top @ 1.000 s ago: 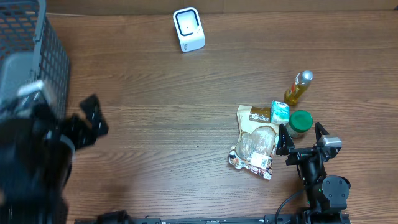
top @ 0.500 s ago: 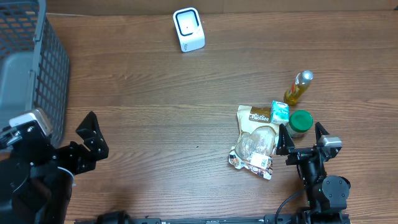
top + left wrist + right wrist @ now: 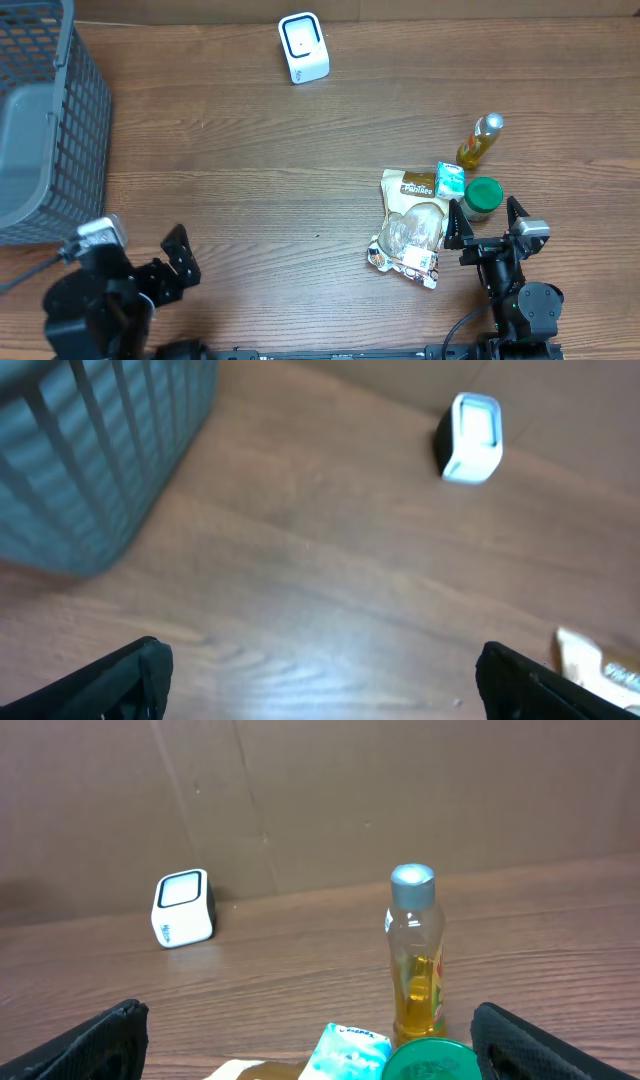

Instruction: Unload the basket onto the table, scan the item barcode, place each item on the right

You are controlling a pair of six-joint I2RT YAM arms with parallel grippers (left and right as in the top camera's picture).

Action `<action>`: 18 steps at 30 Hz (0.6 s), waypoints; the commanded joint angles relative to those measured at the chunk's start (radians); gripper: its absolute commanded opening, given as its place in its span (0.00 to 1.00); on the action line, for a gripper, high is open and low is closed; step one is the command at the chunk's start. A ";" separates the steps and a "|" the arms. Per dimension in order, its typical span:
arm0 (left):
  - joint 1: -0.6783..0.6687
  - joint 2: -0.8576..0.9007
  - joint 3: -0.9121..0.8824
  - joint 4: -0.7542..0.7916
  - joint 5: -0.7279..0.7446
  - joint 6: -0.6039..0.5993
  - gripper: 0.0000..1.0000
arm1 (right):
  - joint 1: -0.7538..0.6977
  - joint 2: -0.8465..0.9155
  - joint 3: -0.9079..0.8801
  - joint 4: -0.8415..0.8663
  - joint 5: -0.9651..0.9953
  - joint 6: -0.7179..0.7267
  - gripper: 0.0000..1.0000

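Observation:
Four items lie grouped at the right: a snack bag [image 3: 410, 228], a small teal carton [image 3: 449, 181], a green-lidded jar [image 3: 483, 197] and a bottle of yellow liquid [image 3: 479, 142]. The snack bag's white label faces up. The white scanner [image 3: 303, 47] stands at the far edge of the table. My right gripper [image 3: 485, 222] hangs open just in front of the jar, nothing between its fingers; its view shows the bottle [image 3: 415, 950], carton [image 3: 350, 1055], jar lid [image 3: 432, 1060] and scanner [image 3: 183, 908]. My left gripper [image 3: 178, 265] is open at the front left, over bare table, far from the items.
A grey wire basket [image 3: 45, 120] fills the back left corner; the left wrist view shows the basket [image 3: 90, 450] near the gripper and the scanner [image 3: 470, 438] far ahead. Wood table [image 3: 300, 180] lies between scanner and items.
My left arm has swung away from the basket, toward the front edge and a little right. The right arm and the items have not moved.

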 commanded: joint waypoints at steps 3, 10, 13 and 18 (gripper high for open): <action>0.003 -0.078 -0.134 0.004 0.000 -0.007 0.99 | -0.002 -0.009 -0.011 0.003 0.009 0.003 1.00; -0.013 -0.171 -0.299 0.007 0.002 -0.008 1.00 | -0.002 -0.009 -0.011 0.003 0.009 0.003 1.00; -0.019 -0.209 -0.350 0.055 -0.014 -0.048 1.00 | -0.002 -0.009 -0.011 0.003 0.009 0.003 1.00; -0.049 -0.294 -0.413 0.277 -0.014 -0.029 1.00 | -0.002 -0.009 -0.011 0.003 0.009 0.003 1.00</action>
